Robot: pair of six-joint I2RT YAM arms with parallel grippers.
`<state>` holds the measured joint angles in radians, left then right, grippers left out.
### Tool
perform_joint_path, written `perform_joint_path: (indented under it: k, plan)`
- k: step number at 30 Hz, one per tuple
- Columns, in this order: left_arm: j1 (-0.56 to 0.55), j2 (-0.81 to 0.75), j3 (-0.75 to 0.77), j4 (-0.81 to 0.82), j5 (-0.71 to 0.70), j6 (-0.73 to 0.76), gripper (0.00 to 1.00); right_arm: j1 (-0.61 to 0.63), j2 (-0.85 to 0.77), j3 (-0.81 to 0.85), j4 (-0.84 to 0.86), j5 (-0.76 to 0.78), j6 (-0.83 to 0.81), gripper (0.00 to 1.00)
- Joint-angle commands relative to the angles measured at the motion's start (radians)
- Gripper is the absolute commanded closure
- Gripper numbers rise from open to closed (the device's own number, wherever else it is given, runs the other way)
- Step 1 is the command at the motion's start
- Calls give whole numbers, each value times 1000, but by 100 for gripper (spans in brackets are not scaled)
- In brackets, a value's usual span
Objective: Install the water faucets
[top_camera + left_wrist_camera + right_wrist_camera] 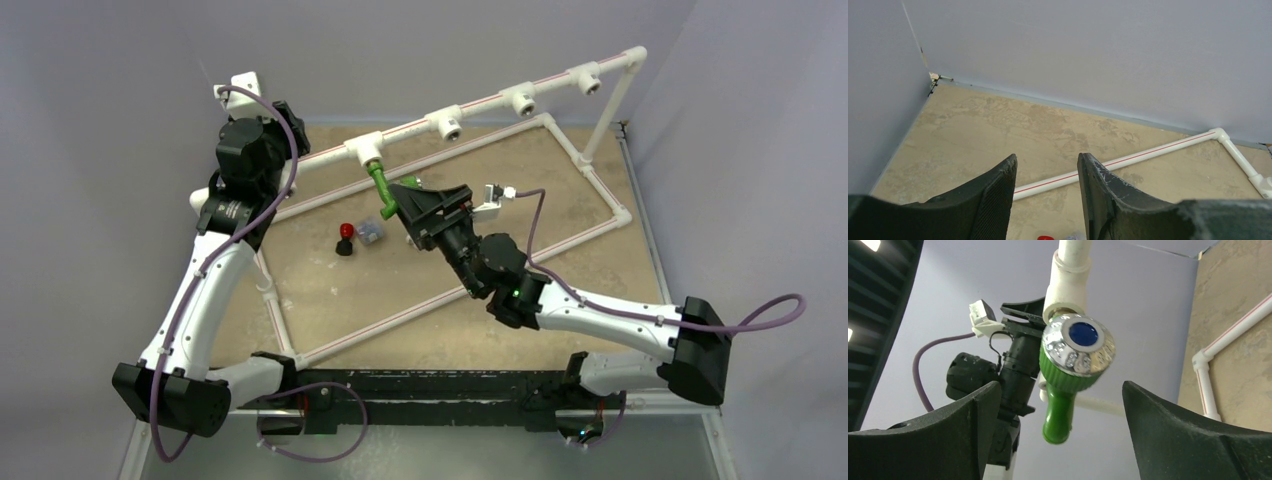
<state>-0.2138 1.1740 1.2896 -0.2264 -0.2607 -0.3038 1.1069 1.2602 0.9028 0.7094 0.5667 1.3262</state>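
Right claw [1060, 390], released, flanks green faucet [1068, 380] (seated in 1 tee fitting [1068, 287]); left claw [1047, 165] parted, empty.

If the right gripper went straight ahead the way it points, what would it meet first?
The green faucet, most likely its chrome-capped knob, which sits ahead of the right gripper between its open fingers. The gap to it is unclear.

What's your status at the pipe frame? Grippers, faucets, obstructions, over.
Right gripper: jaws open, flanking green faucet mounted on tee, not touching. Left gripper: jaws apart, empty. Black faucet, clear piece loose on table. Nothing blocking.
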Motion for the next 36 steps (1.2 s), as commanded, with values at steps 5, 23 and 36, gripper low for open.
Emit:
perform_joint_path:
  k: [5,23,36]
  plan:
    - [-24,15,-44,-208,47,-1,53,-1,-144,-101,15,-32,-116,8]
    - [-24,24,-34,-212,51,2,52,-1,-396,-104,-132,-295,-1435,8]
    - [-24,21,-39,-209,55,5,51,23,-301,-71,-123,-324,-2271,7]
